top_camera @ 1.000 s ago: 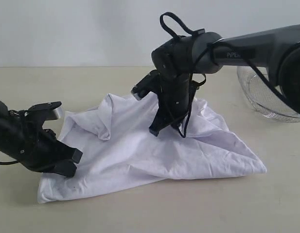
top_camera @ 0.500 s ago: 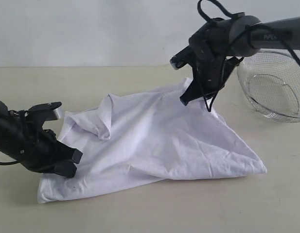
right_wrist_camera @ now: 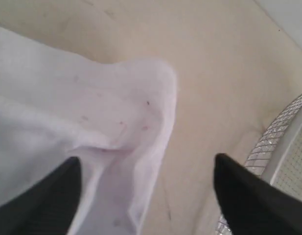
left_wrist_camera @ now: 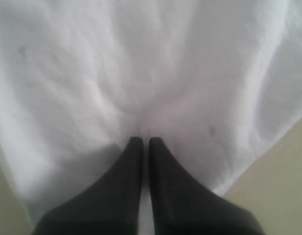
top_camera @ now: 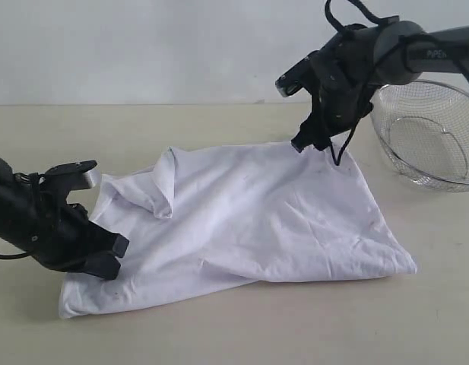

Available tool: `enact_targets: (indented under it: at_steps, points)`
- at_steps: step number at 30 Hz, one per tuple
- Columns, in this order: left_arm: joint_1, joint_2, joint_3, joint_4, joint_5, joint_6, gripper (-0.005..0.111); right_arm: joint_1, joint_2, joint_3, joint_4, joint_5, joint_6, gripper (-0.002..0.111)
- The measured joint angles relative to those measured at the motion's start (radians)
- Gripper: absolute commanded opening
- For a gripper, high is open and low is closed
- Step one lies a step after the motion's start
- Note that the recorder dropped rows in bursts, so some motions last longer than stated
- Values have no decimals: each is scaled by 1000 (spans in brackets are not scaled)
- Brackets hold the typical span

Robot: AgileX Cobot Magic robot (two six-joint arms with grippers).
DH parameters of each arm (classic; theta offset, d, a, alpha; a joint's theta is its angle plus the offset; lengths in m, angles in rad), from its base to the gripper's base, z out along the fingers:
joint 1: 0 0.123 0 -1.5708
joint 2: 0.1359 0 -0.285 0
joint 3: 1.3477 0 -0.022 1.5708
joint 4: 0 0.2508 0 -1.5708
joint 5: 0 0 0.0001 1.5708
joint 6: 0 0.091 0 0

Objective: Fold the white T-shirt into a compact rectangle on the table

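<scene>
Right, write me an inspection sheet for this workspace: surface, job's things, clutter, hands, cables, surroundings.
Surface: table, pale beige, a few dark specks.
Job's things: white T-shirt, rumpled and spread out, one bunched fold near its left end; not yet a compact rectangle.
Clutter: wire basket at the far right, beside the shirt's far corner.
Hands: left hand shut on the shirt's left edge; right hand open above the far corner, holding nothing.
Cables: black cable looped over the right arm, one strand dangling near the shirt.
Surroundings: grey-white wall; nothing else seen.
</scene>
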Motion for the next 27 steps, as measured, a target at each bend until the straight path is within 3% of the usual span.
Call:
enact_targets:
  at_steps: [3, 5, 8, 14, 20, 27]
  points:
    - [0, 0, 0, 0, 0, 0, 5, 0, 0, 0, -113, 11, 122, 67]
    - [0, 0, 0, 0, -2, 0, 5, -2, 0, -11, -193, 62, 201, 44]
    - [0, 0, 0, 0, -7, 0, 5, -2, -2, -50, -227, 145, 248, 0]
    - [0, -17, -21, 40, -13, 0, 5, -7, -44, -104, -31, 174, 126, 1]
    - [4, -39, -75, 60, -95, 0, 5, -7, -47, -119, 447, 177, -258, 1]
    - [4, 29, -126, 58, -85, 22, 5, -14, 0, -119, 512, 108, -332, 1]
